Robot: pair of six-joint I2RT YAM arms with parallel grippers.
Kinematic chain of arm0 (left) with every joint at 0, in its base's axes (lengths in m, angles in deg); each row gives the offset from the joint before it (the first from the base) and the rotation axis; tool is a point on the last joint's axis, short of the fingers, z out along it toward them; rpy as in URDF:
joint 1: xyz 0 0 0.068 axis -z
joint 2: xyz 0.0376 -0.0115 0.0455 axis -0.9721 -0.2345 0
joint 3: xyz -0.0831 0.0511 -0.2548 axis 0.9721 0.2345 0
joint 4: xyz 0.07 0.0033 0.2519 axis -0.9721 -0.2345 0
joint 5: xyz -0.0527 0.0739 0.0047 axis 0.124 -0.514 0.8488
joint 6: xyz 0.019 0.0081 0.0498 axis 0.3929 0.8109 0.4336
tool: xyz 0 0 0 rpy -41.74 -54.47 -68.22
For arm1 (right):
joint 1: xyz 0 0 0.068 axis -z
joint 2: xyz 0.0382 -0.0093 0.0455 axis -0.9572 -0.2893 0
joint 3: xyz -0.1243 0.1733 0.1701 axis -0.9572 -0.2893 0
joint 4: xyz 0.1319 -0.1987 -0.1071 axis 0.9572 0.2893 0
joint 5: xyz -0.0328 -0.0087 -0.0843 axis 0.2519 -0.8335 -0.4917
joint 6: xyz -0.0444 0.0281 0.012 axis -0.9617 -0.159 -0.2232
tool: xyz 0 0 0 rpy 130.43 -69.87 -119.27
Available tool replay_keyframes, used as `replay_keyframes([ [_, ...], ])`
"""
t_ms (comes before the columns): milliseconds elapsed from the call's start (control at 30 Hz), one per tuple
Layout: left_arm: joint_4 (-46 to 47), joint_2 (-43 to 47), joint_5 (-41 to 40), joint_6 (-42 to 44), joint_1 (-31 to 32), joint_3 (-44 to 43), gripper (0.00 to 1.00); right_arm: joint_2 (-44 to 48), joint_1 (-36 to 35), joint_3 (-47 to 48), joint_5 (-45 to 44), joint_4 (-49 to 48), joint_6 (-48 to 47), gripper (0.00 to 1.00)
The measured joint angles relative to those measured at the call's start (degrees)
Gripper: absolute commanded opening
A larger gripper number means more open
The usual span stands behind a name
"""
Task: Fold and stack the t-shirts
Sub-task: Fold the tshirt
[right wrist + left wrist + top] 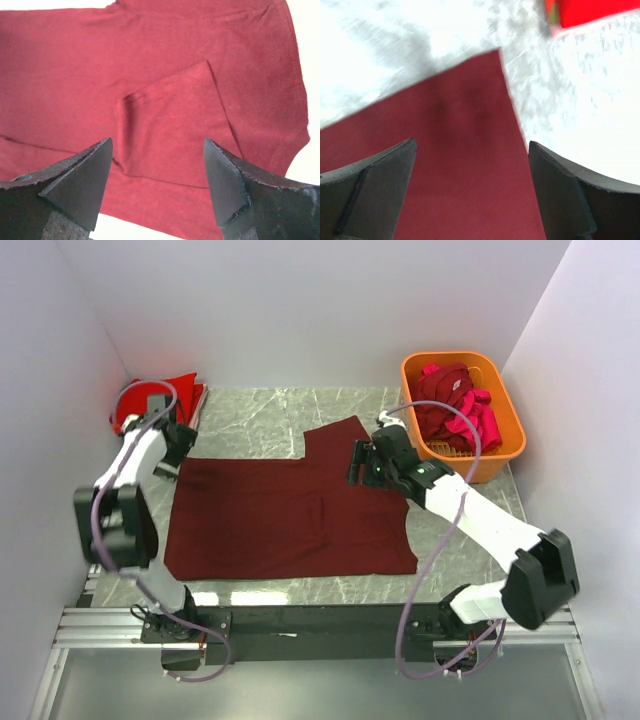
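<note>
A dark maroon t-shirt (285,515) lies spread flat on the marble table, one sleeve sticking out toward the back. My left gripper (176,452) is open just above the shirt's far left corner (465,150). My right gripper (362,464) is open over the shirt's right side, above a sleeve folded onto the body (170,125). A folded bright red t-shirt (165,400) lies at the back left corner and shows in the left wrist view (590,11). More crumpled maroon and pink t-shirts (455,405) fill the basket.
An orange plastic basket (505,430) stands at the back right against the wall. White walls close in the left, back and right sides. The table's front edge meets a metal rail (300,625) by the arm bases.
</note>
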Motion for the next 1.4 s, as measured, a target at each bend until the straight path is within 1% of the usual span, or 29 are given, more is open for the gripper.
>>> replay_keyframes([
  [167, -3.02, -13.25, -2.75, 0.72, 1.09, -11.32, 0.9, -4.37, 0.02, 0.63, -0.61, 0.13, -1.09, 0.8],
  [333, -6.49, -20.83, -5.84, 1.09, 1.42, -17.59, 0.77, -5.14, 0.7, 0.63, -0.63, 0.31, -1.51, 0.8],
  [400, -7.52, -22.99, -7.02, 1.18, 1.42, -19.23, 0.73, -5.2, 1.25, 0.63, -0.66, 0.42, -1.53, 0.8],
  [433, -8.02, -23.98, -7.61, 1.16, 1.42, -19.85, 0.68, -5.2, 1.44, 0.63, -0.63, 0.48, -1.57, 0.8],
  [533, -8.52, -25.68, -8.79, 1.14, 1.38, -20.2, 0.62, -5.2, 1.81, 0.63, -0.59, 0.46, -1.77, 0.8],
  [967, -7.32, -26.86, -10.16, 3.08, -0.02, -20.98, 0.61, -5.2, 2.23, -0.66, -0.55, 0.42, -2.12, 0.8],
  [1033, -6.6, -26.88, -10.08, 3.5, -0.31, -21.4, 0.59, -5.2, 2.27, -0.76, -0.57, 0.44, -2.1, 0.79],
  [1067, -6.14, -26.97, -9.9, 3.76, -0.48, -21.7, 0.55, -5.2, 2.27, -0.76, -0.57, 0.42, -2.1, 0.79],
  [1167, -4.63, -27.52, -9.2, 4.22, -0.63, -22.47, 0.5, -5.2, 2.27, -0.76, -0.55, 0.42, -2.1, 0.79],
  [1400, -1.99, -29.86, -8.24, 5.35, -0.52, -22.14, 0.44, -5.2, 2.27, -0.92, -0.57, 0.42, -2.1, 0.79],
])
